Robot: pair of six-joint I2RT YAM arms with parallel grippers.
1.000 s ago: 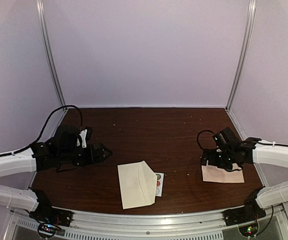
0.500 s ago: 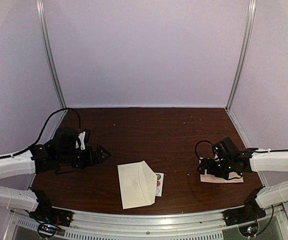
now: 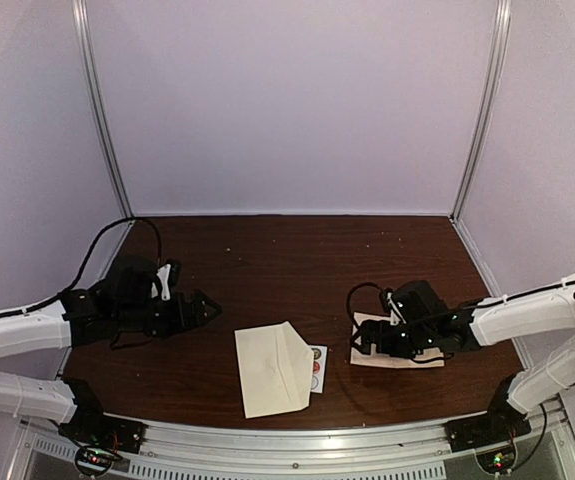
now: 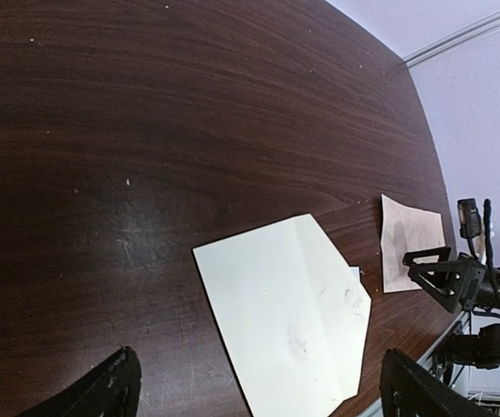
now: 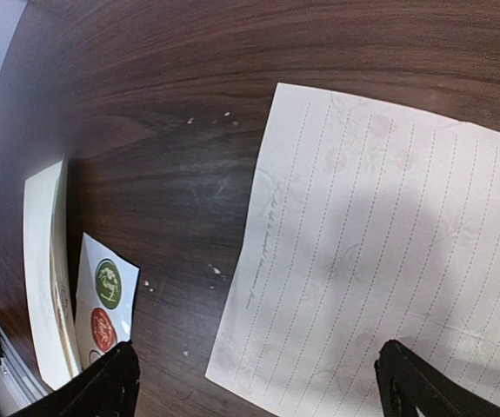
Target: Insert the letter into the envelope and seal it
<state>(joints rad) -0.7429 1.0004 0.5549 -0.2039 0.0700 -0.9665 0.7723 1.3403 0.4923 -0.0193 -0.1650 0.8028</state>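
Left of the right hand, untouched, lies the envelope.

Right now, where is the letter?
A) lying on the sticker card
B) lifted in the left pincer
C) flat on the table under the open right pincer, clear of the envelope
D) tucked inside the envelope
C: the letter lies flat on the table beneath the open right pincer, with bare wood between it and the envelope.
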